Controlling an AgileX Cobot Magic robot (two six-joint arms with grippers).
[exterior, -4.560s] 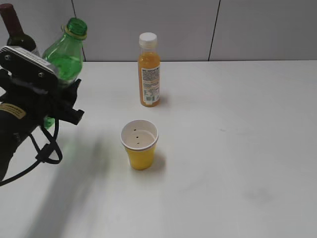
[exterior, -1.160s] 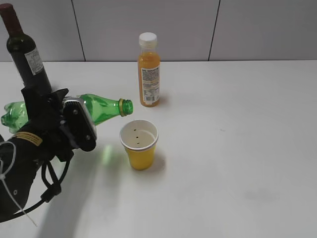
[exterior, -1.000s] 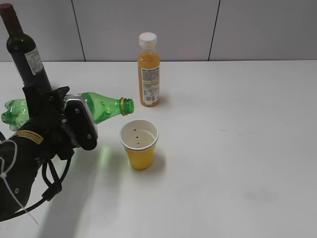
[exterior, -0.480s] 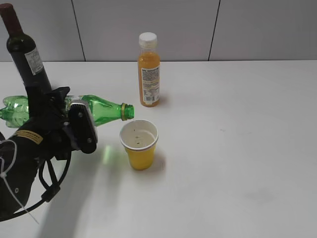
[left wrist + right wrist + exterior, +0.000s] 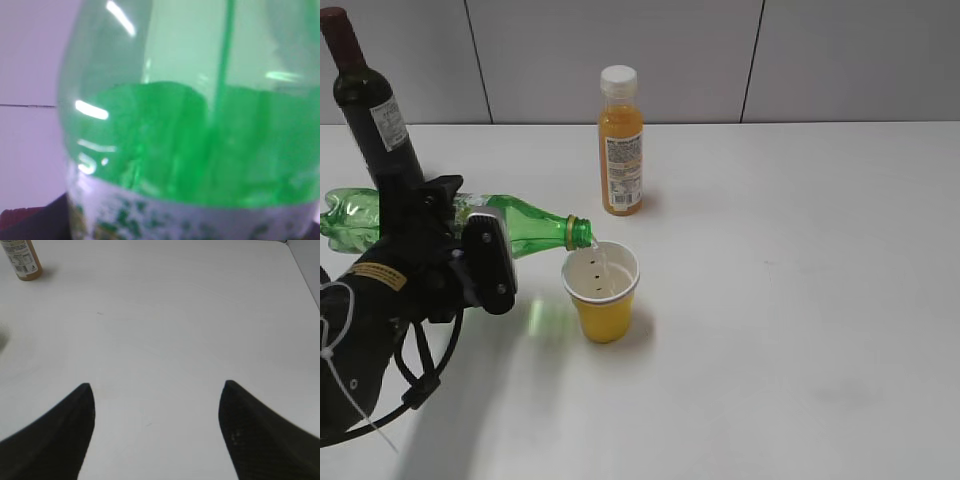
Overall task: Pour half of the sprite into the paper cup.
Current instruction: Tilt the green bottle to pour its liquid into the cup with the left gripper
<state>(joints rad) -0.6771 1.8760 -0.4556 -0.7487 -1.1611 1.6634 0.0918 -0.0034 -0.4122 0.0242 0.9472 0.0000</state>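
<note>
The sprite (image 5: 535, 228) is a green clear bottle lying almost level, its open mouth just over the back-left rim of the paper cup (image 5: 603, 310). A thin clear stream (image 5: 600, 262) runs from the mouth into the yellow cup. My left gripper (image 5: 435, 220) is shut on the bottle's label band. In the left wrist view the sprite (image 5: 200, 150) fills the picture and hides the fingers. My right gripper (image 5: 156, 390) hangs open over bare white table, nothing between its dark fingers; it does not show in the exterior view.
An orange juice bottle (image 5: 621, 140) with a white cap stands behind the cup; the same orange juice bottle (image 5: 22, 260) shows at the right wrist view's top left. A dark wine bottle (image 5: 370, 100) stands at the back left, just behind my left arm.
The left gripper has tipped the sprite further and moved its mouth right and down to the cup's rim. Liquid now flows into the cup. The right gripper has not moved.
</note>
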